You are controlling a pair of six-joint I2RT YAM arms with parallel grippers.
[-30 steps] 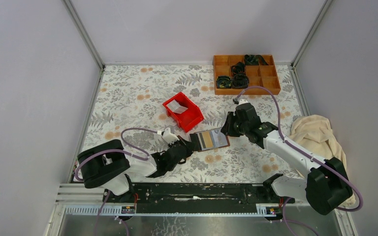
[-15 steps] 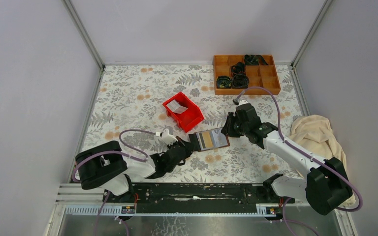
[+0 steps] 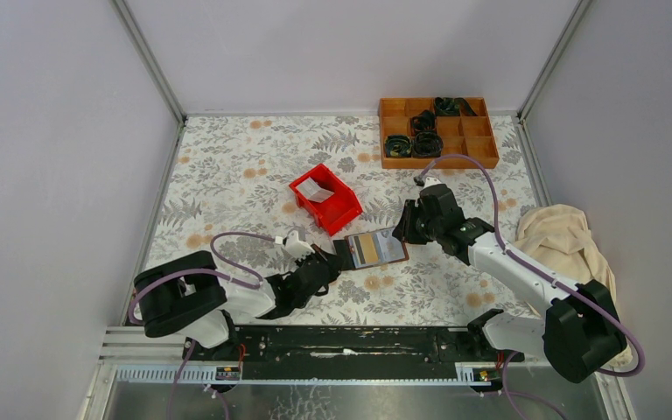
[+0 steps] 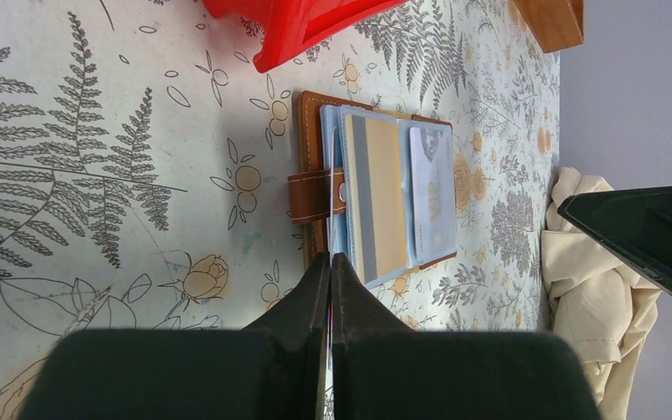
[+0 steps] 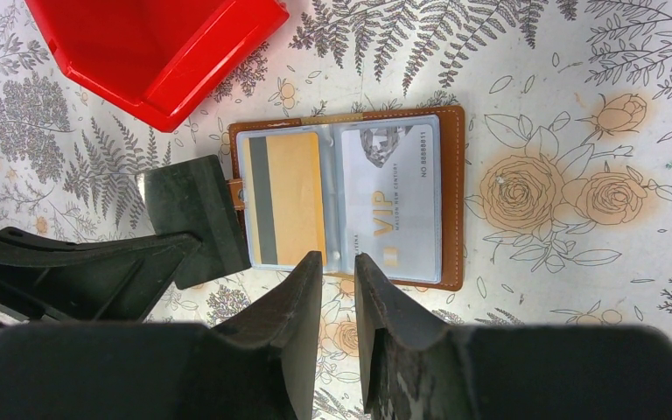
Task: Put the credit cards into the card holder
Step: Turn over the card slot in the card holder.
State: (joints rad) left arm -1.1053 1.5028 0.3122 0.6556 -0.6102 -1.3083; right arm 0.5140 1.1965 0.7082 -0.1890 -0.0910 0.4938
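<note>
At the card holder [image 5: 452, 175], my left gripper [image 4: 329, 267] pinches a black card, my right gripper [image 5: 339, 262] hangs narrowly parted; I would press both credit cards [image 5: 293, 197] flush, gently.

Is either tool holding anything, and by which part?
The left tool pinches a black card by its edge; the right tool holds nothing.

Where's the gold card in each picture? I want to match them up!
Top external: the gold card is mid-table, just lower right of the red bin.
Left wrist: the gold card is in the centre, standing tall, with the red bin at the top edge.
Right wrist: the gold card is centre-left, with the red bin at top left.
Shared landmark: the red bin.
</note>
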